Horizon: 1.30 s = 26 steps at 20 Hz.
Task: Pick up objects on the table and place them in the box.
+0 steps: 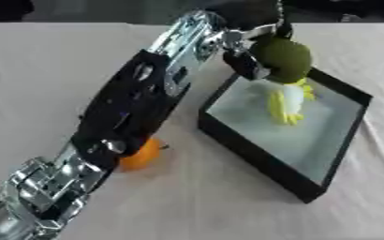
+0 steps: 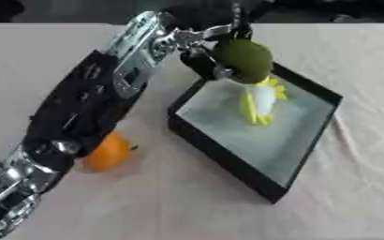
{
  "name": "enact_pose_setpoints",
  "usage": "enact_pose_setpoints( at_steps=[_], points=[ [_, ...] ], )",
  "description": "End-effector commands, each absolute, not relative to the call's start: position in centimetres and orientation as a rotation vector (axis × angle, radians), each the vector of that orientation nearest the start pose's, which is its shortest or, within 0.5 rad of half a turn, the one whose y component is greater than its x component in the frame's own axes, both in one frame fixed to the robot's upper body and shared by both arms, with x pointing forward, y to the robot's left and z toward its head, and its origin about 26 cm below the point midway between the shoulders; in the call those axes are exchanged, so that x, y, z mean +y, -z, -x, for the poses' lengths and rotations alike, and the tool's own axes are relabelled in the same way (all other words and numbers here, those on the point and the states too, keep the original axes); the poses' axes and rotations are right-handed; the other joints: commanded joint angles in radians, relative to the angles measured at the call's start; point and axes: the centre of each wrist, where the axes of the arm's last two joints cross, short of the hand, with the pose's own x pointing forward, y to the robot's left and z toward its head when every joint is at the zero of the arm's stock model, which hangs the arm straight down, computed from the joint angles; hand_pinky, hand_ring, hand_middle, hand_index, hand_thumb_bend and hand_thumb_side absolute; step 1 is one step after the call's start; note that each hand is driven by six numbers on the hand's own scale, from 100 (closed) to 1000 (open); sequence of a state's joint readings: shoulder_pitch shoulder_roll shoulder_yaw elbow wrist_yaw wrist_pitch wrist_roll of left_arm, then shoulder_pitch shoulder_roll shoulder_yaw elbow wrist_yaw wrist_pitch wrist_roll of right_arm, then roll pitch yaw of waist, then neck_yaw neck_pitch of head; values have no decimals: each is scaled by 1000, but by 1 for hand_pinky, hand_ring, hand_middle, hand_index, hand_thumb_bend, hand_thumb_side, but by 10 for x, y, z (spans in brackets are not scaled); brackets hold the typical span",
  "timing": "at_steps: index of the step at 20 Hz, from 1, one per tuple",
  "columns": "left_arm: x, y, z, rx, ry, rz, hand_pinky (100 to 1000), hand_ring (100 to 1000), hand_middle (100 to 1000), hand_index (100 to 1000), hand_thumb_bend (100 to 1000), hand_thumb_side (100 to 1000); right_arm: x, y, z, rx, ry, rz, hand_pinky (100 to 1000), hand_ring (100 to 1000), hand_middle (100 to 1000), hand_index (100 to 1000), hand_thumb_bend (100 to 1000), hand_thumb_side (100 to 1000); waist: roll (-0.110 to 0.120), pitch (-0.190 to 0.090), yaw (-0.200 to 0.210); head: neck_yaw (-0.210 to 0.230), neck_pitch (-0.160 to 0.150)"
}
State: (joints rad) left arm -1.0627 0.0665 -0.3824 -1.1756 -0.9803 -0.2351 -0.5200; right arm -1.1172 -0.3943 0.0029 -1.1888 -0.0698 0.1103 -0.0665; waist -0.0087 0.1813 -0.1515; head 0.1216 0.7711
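Note:
My left arm reaches up across the table, and my left hand (image 1: 248, 58) is curled round a dark green rounded object (image 1: 284, 58), held over the far corner of the black box (image 1: 253, 147). Inside the box, just below the green object, lies a white and yellow thing (image 1: 287, 103) on the pale floor. An orange (image 2: 107, 152) rests on the table left of the box, partly hidden under my left forearm. My right hand does not show.
A pale cloth covers the table (image 1: 48, 61). The box sits askew at the right, its near corner (image 1: 310, 194) pointing toward me. Bare cloth lies to the left and in front.

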Motion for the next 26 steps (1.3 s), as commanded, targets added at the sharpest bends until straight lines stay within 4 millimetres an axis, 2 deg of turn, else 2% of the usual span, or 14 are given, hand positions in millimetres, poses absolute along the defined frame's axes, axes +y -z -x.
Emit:
enact_pose_setpoints(
  at_steps=[1, 6, 10, 11, 13, 14, 16, 17, 21, 26],
  points=[
    [35, -237, -427, 2205, -2568, 835, 651, 567, 515, 451, 100, 100, -229, -349, -454, -2210, -308, 222, 955, 851, 760, 813, 100, 440, 1, -12, -3, 0, -1],
    [36, -229, -431, 2119, -2643, 821, 686, 604, 554, 490, 100, 100, -225, -345, -455, -2200, -322, 216, 955, 851, 760, 813, 100, 454, 5, -8, -3, -4, -1],
    [39, -225, -434, 2131, -2664, 822, 754, 677, 630, 585, 100, 100, -225, -341, -456, -2189, -327, 218, 956, 852, 761, 813, 100, 463, 6, -7, 1, -6, -1],
    [39, -225, -434, 2138, -2666, 821, 778, 705, 664, 651, 100, 112, -226, -340, -456, -2187, -328, 219, 956, 852, 761, 813, 100, 466, 5, -6, 1, -7, -1],
    [39, -227, -434, 2177, -2646, 811, 845, 777, 751, 827, 100, 445, -227, -338, -457, -2179, -326, 223, 956, 852, 761, 813, 100, 474, 5, -6, 3, -7, -1],
    [39, -229, -433, 2203, -2627, 807, 861, 795, 772, 861, 100, 576, -227, -337, -457, -2176, -325, 224, 956, 852, 761, 813, 100, 474, 4, -6, 4, -6, -1],
    [39, -234, -431, 2257, -2583, 809, 877, 811, 798, 904, 116, 747, -228, -337, -457, -2174, -326, 229, 956, 852, 761, 813, 100, 472, 3, -6, 5, -6, -1],
    [39, -237, -430, 2282, -2560, 814, 879, 813, 802, 913, 151, 791, -229, -336, -457, -2173, -326, 232, 956, 852, 761, 813, 100, 472, 2, -6, 5, -5, -1],
    [40, -248, -426, 2362, -2485, 829, 883, 816, 804, 913, 195, 790, -231, -335, -458, -2168, -323, 239, 956, 852, 762, 813, 100, 475, -2, -8, 5, -4, -1],
    [41, -258, -421, 2426, -2439, 814, 869, 804, 793, 888, 127, 695, -233, -332, -459, -2157, -321, 243, 956, 853, 762, 813, 100, 479, -4, -11, 10, -6, -1]
  ],
)
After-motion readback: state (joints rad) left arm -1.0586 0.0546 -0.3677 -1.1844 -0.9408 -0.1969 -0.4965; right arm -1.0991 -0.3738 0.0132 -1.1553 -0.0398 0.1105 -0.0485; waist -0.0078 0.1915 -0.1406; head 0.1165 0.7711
